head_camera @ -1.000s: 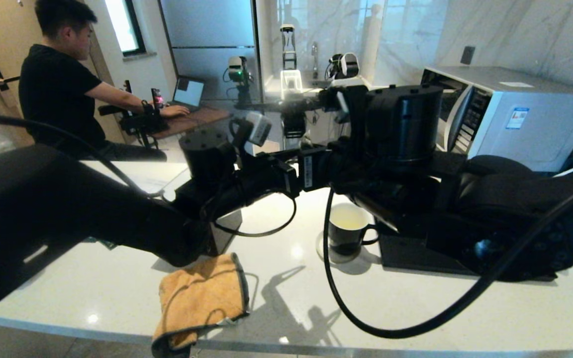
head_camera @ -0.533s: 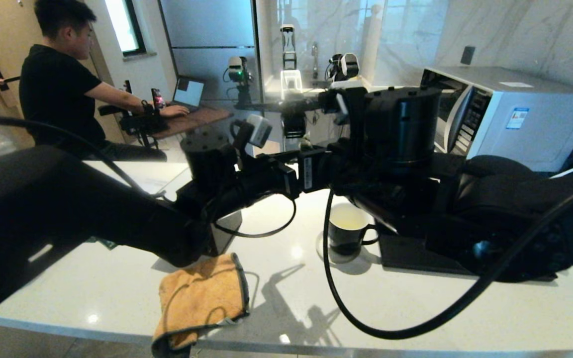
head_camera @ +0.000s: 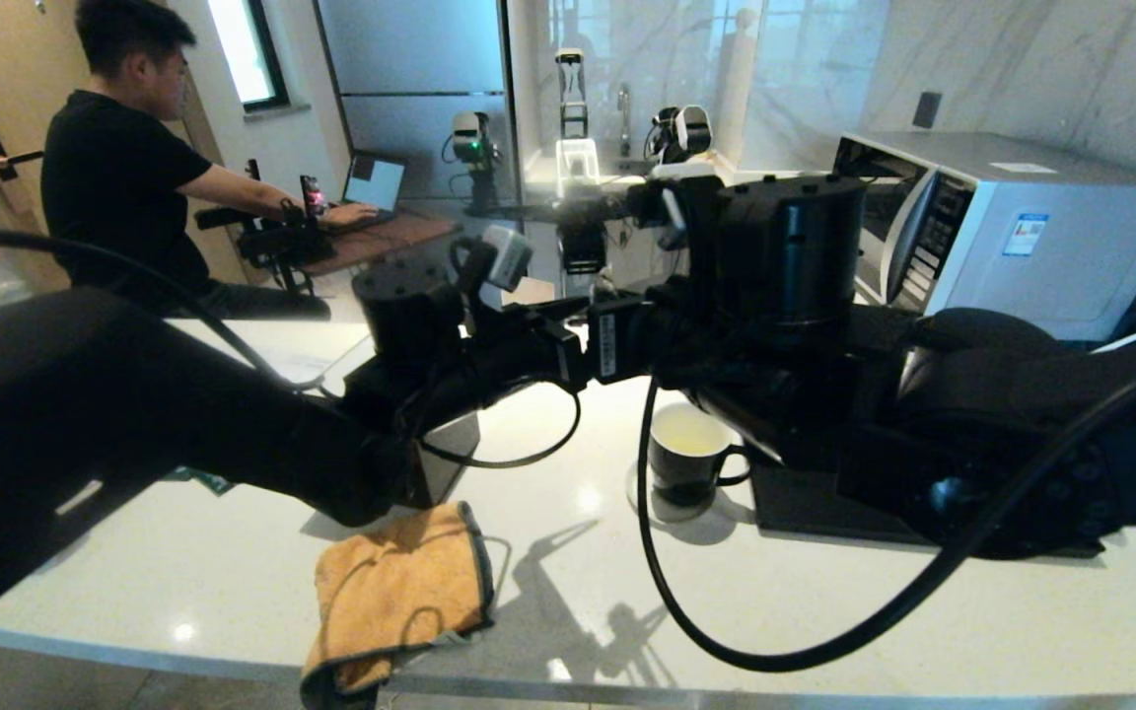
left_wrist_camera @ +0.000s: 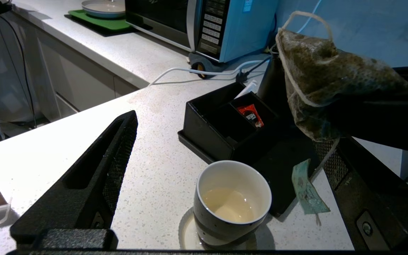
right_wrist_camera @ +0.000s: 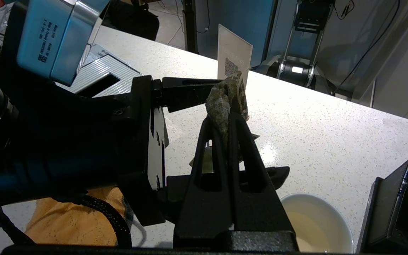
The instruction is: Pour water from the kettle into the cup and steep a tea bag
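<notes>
My right gripper [right_wrist_camera: 229,118] is shut on the tea bag [right_wrist_camera: 225,101], a wet grey-green pouch [left_wrist_camera: 328,81] held in the air above the counter. Its string and green tag [left_wrist_camera: 306,193] hang down beside the cup. My left gripper [left_wrist_camera: 225,141] stands open around this spot, with one finger [left_wrist_camera: 94,184] far from the pouch and the other close by it. The cup [left_wrist_camera: 232,202] stands on the counter below, black outside, white inside, with pale yellow liquid in it [head_camera: 691,454]. The kettle is hidden behind the arms.
A black organizer box [left_wrist_camera: 207,124] with a red sachet [left_wrist_camera: 250,115] stands just to the right of the cup. A microwave [head_camera: 1012,227] is at the back right. An orange towel [head_camera: 400,592] lies near the counter's front edge. A person sits at a desk far left.
Both crossed arms have barely moved. The cup and towel have not moved.
</notes>
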